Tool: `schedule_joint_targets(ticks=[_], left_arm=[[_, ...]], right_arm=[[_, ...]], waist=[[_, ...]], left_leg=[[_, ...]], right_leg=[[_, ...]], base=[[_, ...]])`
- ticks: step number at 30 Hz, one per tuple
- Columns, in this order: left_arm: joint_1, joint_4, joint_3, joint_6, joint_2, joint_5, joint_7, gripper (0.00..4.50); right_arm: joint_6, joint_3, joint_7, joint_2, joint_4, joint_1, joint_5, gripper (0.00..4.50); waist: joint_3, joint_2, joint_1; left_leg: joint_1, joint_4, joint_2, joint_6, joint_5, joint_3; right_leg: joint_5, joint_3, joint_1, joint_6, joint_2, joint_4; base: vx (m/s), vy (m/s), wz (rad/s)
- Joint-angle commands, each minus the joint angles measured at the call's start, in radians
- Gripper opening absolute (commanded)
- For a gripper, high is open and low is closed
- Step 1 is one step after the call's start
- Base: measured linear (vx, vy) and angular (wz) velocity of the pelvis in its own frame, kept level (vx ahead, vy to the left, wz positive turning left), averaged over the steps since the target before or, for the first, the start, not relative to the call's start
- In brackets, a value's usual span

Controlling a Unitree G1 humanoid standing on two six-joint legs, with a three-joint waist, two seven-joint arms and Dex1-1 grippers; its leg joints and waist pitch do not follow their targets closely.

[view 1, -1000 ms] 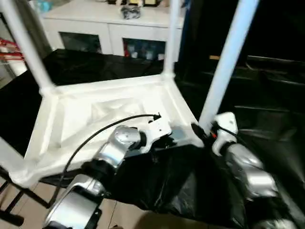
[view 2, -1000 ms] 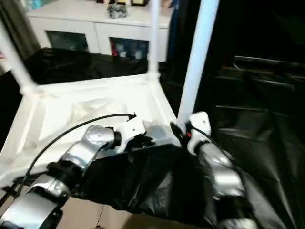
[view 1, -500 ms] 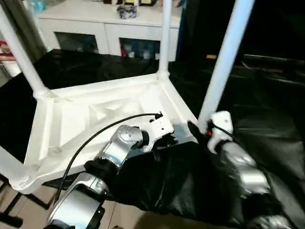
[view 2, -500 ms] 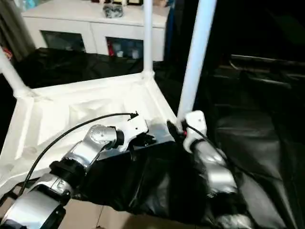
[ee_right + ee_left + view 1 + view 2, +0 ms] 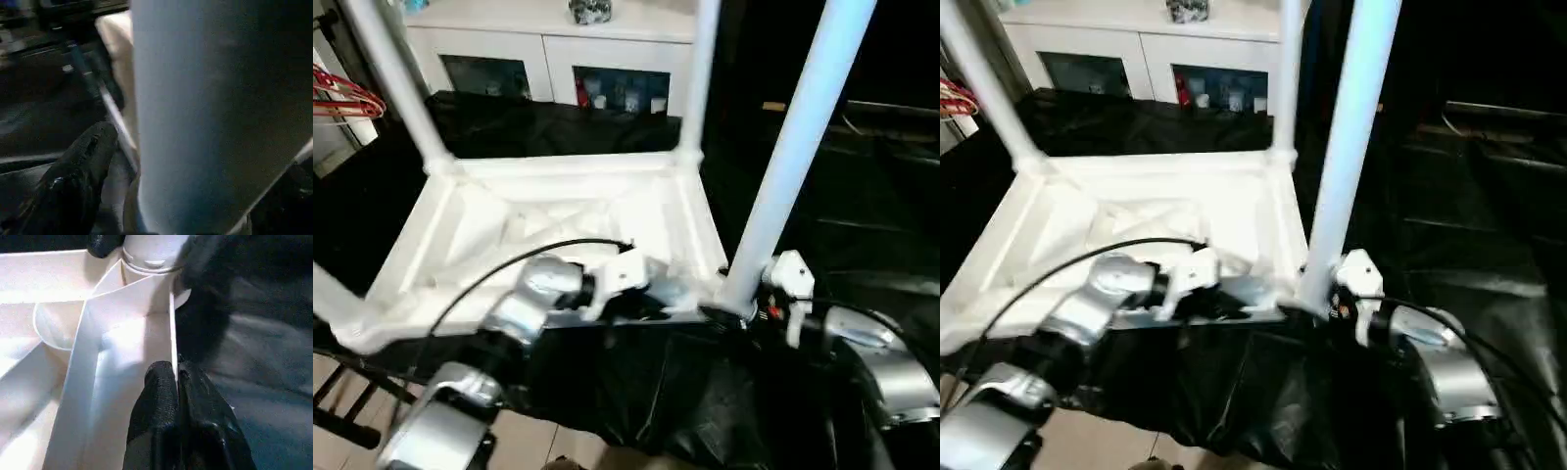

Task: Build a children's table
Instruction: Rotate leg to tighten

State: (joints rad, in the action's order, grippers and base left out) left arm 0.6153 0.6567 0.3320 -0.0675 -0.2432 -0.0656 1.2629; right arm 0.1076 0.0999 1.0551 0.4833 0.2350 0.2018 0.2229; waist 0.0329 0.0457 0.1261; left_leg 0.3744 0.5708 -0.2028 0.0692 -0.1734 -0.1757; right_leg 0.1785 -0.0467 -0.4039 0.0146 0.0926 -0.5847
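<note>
Both my grippers stayed at the near corner while my right gripper (image 5: 736, 315) spread wider around the leg (image 5: 793, 147). My left gripper (image 5: 176, 377) pinched the table top's (image 5: 558, 211) rim beside that leg's socket.

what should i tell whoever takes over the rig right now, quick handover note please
Left gripper: jaws shut on the near side wall of the table top, next to the near right corner.
Right gripper: at the foot of the near right leg, one finger beside it; whether it grips is unclear.
Table top lies upside down on the black sheet.
Done: legs stand in the far left, far right and near right corners; a leg also rises at the near left corner.
Left: check each leg is fully seated, then turn the table upright.
</note>
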Motion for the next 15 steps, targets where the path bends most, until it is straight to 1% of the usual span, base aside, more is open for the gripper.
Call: schedule_joint_targets(ticks=[1, 2, 3, 4, 5, 7, 8, 10, 12, 13, 14, 15], left_arm=[[0.009, -0.036, 0.012, -0.03, 0.003, 0.03, 0.033, 0.0], [0.012, -0.033, 0.013, -0.032, -0.01, 0.028, 0.051, 0.0], [0.014, -0.031, 0.014, -0.035, -0.019, 0.027, 0.065, 0.0], [0.016, -0.029, 0.013, -0.037, -0.026, 0.028, 0.076, 0.0], [0.018, -0.027, 0.012, -0.038, -0.033, 0.031, 0.087, 0.0], [0.021, -0.025, 0.01, -0.04, -0.037, 0.034, 0.096, 0.0], [0.022, -0.025, 0.011, -0.04, -0.044, 0.039, 0.111, 0.0], [0.023, -0.026, 0.011, -0.039, -0.054, 0.047, 0.136, 0.0], [0.023, -0.026, 0.008, -0.038, -0.057, 0.051, 0.146, 0.0], [0.024, -0.024, 0.007, -0.039, -0.057, 0.052, 0.148, 0.0], [0.025, -0.022, 0.006, -0.039, -0.057, 0.052, 0.149, 0.0], [0.026, -0.021, 0.006, -0.039, -0.056, 0.052, 0.151, 0.0]], right_arm=[[0.028, 0.073, 0.078, 0.013, -0.027, -0.007, -0.004, 3.85], [0.034, 0.087, 0.108, 0.03, -0.032, -0.006, -0.005, 3.85], [0.039, 0.096, 0.128, 0.041, -0.035, -0.005, -0.006, 3.85], [0.044, 0.103, 0.144, 0.048, -0.038, -0.002, -0.004, 3.71], [0.052, 0.107, 0.162, 0.052, -0.042, 0.002, 0.0, 3.53], [0.058, 0.109, 0.175, 0.054, -0.044, 0.005, 0.005, 3.5], [0.06, 0.111, 0.19, 0.055, -0.045, 0.012, 0.013, 3.41], [0.068, 0.115, 0.21, 0.054, -0.046, 0.02, 0.026, 3.13], [0.076, 0.12, 0.222, 0.054, -0.052, 0.02, 0.036, 3.09], [0.08, 0.123, 0.227, 0.053, -0.056, 0.016, 0.04, 2.87], [0.081, 0.124, 0.228, 0.052, -0.058, 0.015, 0.042, 2.87], [0.082, 0.124, 0.233, 0.05, -0.059, 0.013, 0.046, 2.71]], waist=[[-0.054, -0.018, 0.002], [-0.051, -0.02, 0.005], [-0.05, -0.019, 0.006], [-0.05, -0.021, 0.007], [-0.051, -0.02, 0.009], [-0.052, -0.021, 0.013], [-0.053, -0.024, 0.016], [-0.054, -0.023, 0.017], [-0.055, -0.023, 0.018], [-0.056, -0.024, 0.018], [-0.057, -0.023, 0.019], [-0.056, -0.023, 0.019]], left_leg=[[-0.01, -0.058, -0.026, -0.109, -0.209, -0.003], [-0.012, -0.062, -0.027, -0.089, -0.239, -0.003], [-0.012, -0.063, -0.028, -0.084, -0.243, -0.004], [-0.014, -0.064, -0.029, -0.076, -0.248, -0.003], [-0.013, -0.064, -0.029, -0.073, -0.245, -0.003], [-0.013, -0.064, -0.029, -0.067, -0.235, -0.004], [-0.012, -0.061, -0.028, -0.065, -0.222, -0.004], [-0.011, -0.059, -0.027, -0.067, -0.21, -0.004], [-0.011, -0.057, -0.027, -0.071, -0.194, -0.005], [-0.01, -0.056, -0.026, -0.075, -0.186, -0.005], [-0.012, -0.054, -0.027, -0.077, -0.183, -0.005], [-0.01, -0.055, -0.027, -0.077, -0.181, -0.005]], right_leg=[[0.109, 0.022, 0.051, -0.265, 0.042, 0.052], [0.173, 0.024, 0.05, -0.248, 0.043, 0.058], [0.186, 0.026, 0.049, -0.241, 0.044, 0.059], [0.203, 0.026, 0.048, -0.234, 0.045, 0.06], [0.204, 0.027, 0.048, -0.231, 0.046, 0.059], [0.194, 0.028, 0.047, -0.232, 0.046, 0.058], [0.174, 0.028, 0.048, -0.235, 0.046, 0.054], [0.155, 0.028, 0.048, -0.24, 0.046, 0.051], [0.131, 0.028, 0.048, -0.247, 0.045, 0.048], [0.114, 0.027, 0.049, -0.252, 0.044, 0.045], [0.104, 0.027, 0.048, -0.256, 0.045, 0.044], [0.101, 0.027, 0.049, -0.258, 0.044, 0.044]], base=[[0.0, 0.0, 0.0], [0.0, 0.0, 0.0], [0.0, 0.0, 0.0], [0.0, 0.0, 0.0], [0.0, 0.0, 0.0], [0.0, 0.0, 0.0], [0.0, 0.0, 0.0], [0.0, 0.0, 0.0], [0.0, 0.0, 0.0], [0.0, 0.0, 0.0], [0.0, 0.0, 0.0], [0.0, 0.0, 0.0]])
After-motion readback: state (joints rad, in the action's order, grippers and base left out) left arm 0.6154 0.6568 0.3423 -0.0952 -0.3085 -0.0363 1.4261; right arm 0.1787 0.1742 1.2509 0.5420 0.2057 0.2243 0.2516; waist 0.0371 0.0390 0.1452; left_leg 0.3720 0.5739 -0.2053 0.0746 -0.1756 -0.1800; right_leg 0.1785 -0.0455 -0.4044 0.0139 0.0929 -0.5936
